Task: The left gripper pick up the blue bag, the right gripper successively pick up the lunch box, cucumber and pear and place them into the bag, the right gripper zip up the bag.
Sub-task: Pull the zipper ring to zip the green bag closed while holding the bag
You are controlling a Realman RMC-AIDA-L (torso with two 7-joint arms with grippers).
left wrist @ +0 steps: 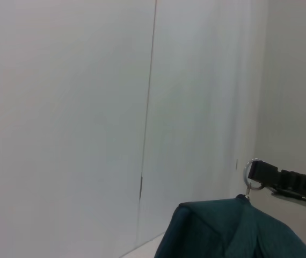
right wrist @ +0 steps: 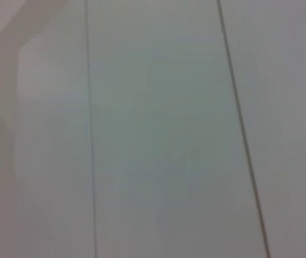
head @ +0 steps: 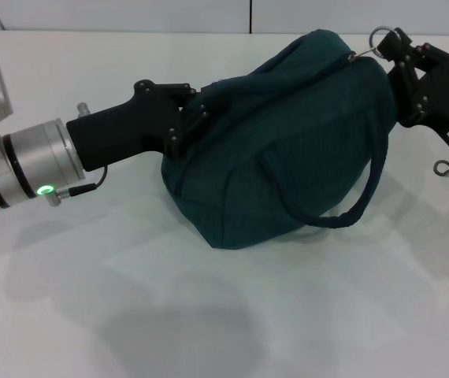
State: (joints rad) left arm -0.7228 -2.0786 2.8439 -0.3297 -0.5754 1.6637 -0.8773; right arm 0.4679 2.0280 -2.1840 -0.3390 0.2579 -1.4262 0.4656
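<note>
Table (head: 209,331) is white with wall panels behind; nothing else is on it near the bag.

The bag (head: 280,150) sits mid-table, bulging and closed along the top. Its long axis runs left-right, with the right end riding higher. One handle (head: 350,206) droops in a loop down the front face to the right.

Left gripper (head: 193,118) comes in from the left, fingers clamped on the fabric at the bag's upper left end. The arm lies nearly level, with its green ring (head: 45,190) lit.

Right gripper (head: 394,47) is at the bag's upper right corner, pinched onto the zipper pull (head: 380,38), whose metal ring sticks out above the fabric. The left wrist view shows the same: ring at the fingertips, bag top just below.

The right wrist view shows only wall.
</note>
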